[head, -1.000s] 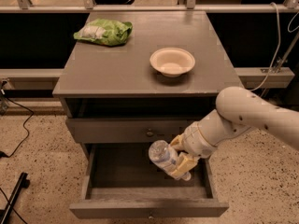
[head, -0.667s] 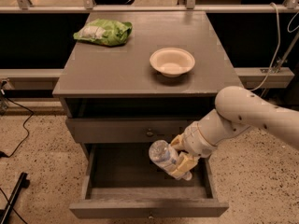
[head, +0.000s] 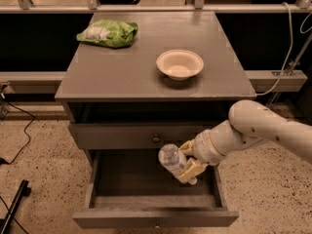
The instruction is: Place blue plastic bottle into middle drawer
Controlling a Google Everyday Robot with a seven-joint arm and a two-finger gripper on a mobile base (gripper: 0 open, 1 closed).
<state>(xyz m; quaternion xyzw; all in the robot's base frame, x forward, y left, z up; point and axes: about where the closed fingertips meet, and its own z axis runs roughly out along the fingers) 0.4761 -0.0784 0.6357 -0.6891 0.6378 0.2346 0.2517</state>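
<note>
The blue plastic bottle [head: 171,160] hangs tilted in the lower middle of the frame, its clear base up and to the left, its cap end down and to the right behind the fingers [head: 193,168]. The tan fingers are clamped on it, one on each side. The gripper [head: 189,160] is just right of centre, above the right part of the pulled-out middle drawer [head: 156,217]; the bottle is above the drawer's floor and apart from it. The white arm [head: 263,130] reaches in from the right edge. Just above, the upper drawer [head: 117,135] is closed. On the grey worktop [head: 122,72], a cream bowl [head: 180,64] sits at centre right and a green crinkly bag [head: 108,32] at upper left.
</note>
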